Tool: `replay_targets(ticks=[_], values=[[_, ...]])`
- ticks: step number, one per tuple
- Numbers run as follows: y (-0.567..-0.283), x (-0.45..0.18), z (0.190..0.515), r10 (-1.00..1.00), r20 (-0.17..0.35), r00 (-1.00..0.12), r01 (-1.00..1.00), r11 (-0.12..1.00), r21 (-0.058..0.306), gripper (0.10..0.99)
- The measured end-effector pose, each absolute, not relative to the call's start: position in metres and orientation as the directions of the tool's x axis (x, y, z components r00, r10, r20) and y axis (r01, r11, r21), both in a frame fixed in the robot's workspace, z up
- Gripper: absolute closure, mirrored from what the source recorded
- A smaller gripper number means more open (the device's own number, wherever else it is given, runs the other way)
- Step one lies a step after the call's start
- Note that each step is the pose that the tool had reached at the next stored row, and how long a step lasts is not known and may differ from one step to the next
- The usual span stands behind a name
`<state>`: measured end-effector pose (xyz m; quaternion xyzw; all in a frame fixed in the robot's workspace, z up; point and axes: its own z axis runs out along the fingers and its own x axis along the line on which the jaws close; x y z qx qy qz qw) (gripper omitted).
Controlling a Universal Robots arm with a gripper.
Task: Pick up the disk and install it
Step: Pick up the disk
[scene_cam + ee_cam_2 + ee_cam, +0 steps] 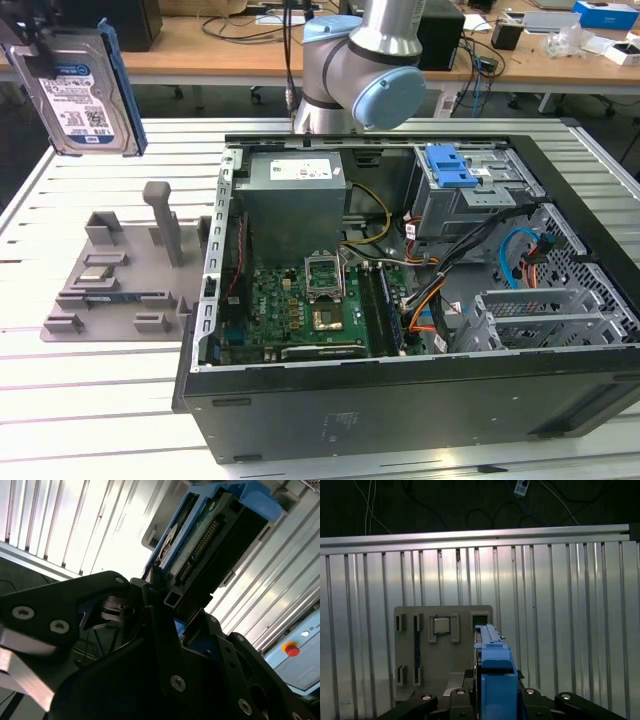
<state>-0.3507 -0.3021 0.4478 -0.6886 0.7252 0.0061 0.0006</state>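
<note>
While your black gripper (165, 597) clamps the rectangular silver-grey metal disk (82, 95) with blue plastic side rails aloft over the grey fixture tray (115, 315), treat it as dense, rigid, shock-sensitive, gripped best by its edges

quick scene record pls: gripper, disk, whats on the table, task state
gripper: shut on the disk
disk: held on edge in the air, above the grey holder plate
table: slatted metal, carries the plate and the computer case
computer case: lying open, motherboard exposed, blue latch inside
task state: disk picked up, not yet installed
</note>
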Motion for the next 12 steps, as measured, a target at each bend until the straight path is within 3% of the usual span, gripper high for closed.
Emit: replay_targets(ticks=[12], values=[[-0.302,-0.351,0.484,-0.999,-0.01,-0.052,-0.999,0.052,0.008,0.722]])
